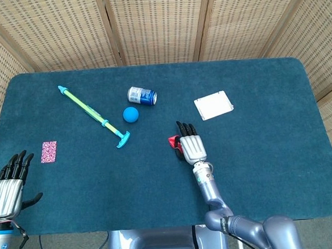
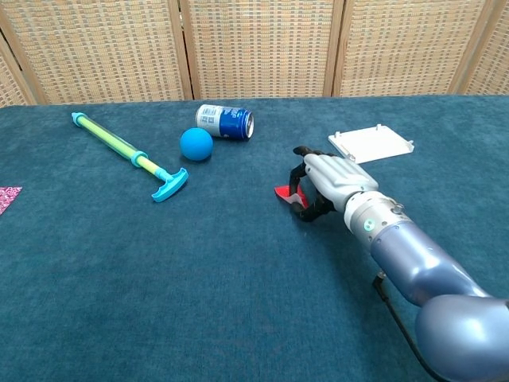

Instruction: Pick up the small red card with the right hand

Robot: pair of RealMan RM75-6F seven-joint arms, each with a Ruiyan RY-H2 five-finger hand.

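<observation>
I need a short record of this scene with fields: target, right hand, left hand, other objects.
target: small red card, tilted, held at the fingers
right hand: right hand pinches the card
left hand: left hand at the table's near edge, fingers apart, holding nothing
other objects: blue ball, can, white plate, pink card, water squirter

woven folding screen behind a teal-covered table.

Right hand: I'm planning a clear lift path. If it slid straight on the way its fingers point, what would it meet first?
The right hand, gripping the small red card, points toward the table's far edge. That line passes between the blue can and the white flat plate; it looks free, though depth is uncertain.
</observation>
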